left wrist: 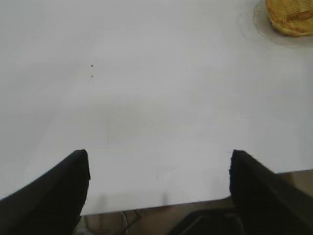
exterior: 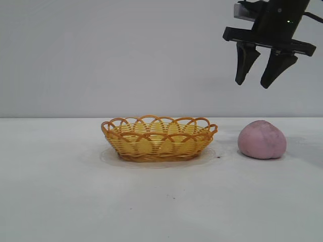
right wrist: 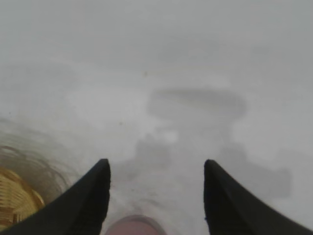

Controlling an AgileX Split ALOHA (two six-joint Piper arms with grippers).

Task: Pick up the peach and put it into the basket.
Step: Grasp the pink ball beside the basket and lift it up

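The pink-mauve peach (exterior: pixel 262 140) lies on the white table to the right of the yellow-orange wicker basket (exterior: pixel 158 138). My right gripper (exterior: pixel 253 83) hangs open and empty in the air above the peach, well clear of it. In the right wrist view the gripper (right wrist: pixel 156 169) is open, the peach (right wrist: pixel 136 226) shows as a sliver between the fingers, and the basket (right wrist: pixel 17 198) sits off to one side. My left gripper (left wrist: pixel 159 159) is open and empty over the bare table near its edge, with the basket (left wrist: pixel 291 17) far off; it is out of the exterior view.
The white table (exterior: pixel 75 191) stretches around the basket and peach. A plain grey wall stands behind. The table's edge (left wrist: pixel 161 203) shows in the left wrist view, with dark gear below it.
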